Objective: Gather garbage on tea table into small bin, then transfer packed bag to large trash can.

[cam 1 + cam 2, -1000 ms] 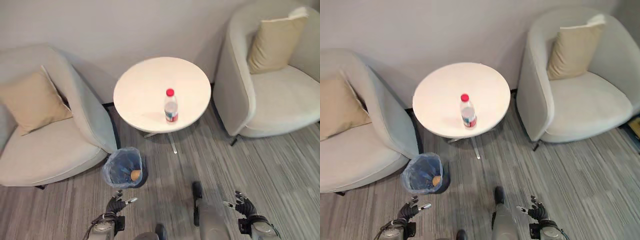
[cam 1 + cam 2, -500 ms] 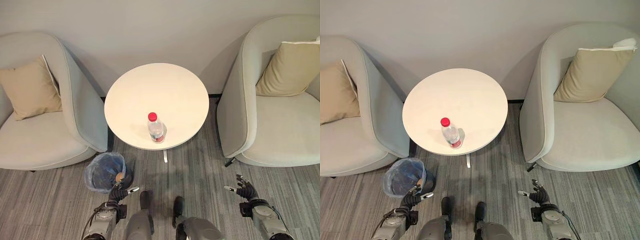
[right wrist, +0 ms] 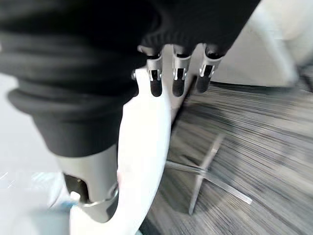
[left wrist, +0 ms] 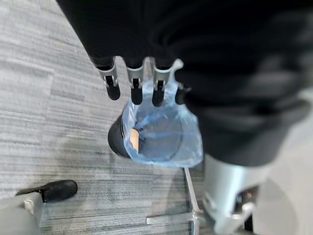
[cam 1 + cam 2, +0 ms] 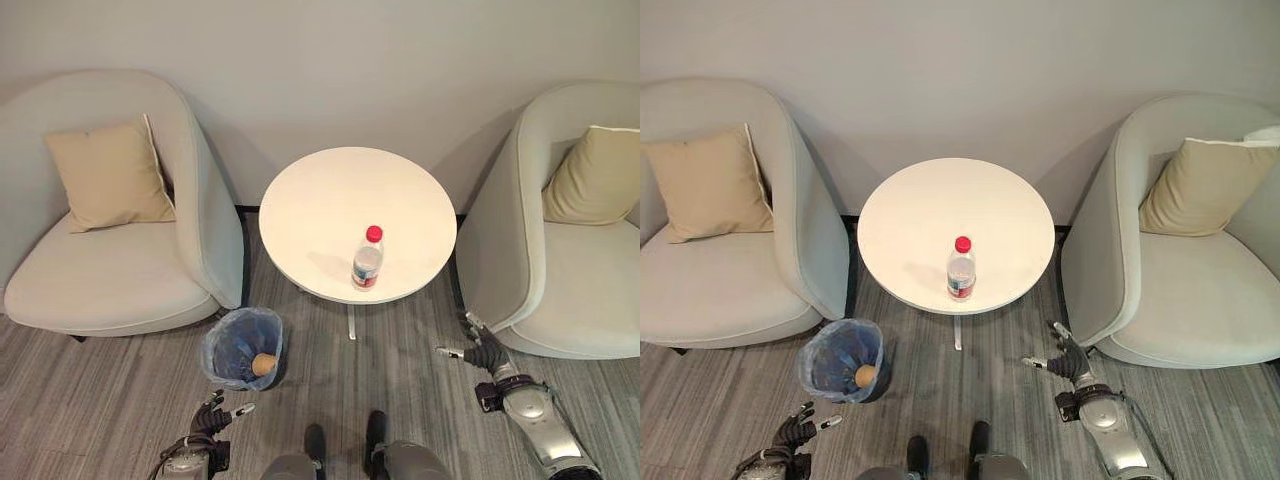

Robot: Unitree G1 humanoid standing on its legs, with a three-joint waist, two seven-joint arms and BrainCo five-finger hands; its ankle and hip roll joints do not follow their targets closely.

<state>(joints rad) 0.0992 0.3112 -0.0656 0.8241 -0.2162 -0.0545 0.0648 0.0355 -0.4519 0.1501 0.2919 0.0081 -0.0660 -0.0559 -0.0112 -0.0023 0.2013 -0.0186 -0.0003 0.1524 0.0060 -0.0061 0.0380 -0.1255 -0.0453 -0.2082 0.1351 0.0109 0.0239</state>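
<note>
Right hand [image 5: 484, 353] low beside the tea table's [image 5: 330, 240] edge, fingers spread and relaxed, holding nothing; left hand [image 5: 213, 414] likewise loose and empty, just short of the small bin [image 5: 222, 337] on the floor. Water bottle [image 5: 367, 259] upright near the front rim of the round surface, well apart from both hands.

Likely trouble: tall, narrow, light plastic with a red cap, so easily toppled by a glancing fingertip and prone to rolling off the smooth, cream-white, rimless top. Clear, slick, thin wall, probably inclined to squirm or crumple under an uneven squeeze. Bin mouth small and set low between table and left armchair [image 5: 120, 270]; a release from too high or off-centre could bounce off the rim. Thin, crinkly blue liner, loosely folded over a dark bin, easy to snag or drag inward. A tan rounded item [image 5: 264, 363] already inside. Carpet striped grey, short-piled.
</note>
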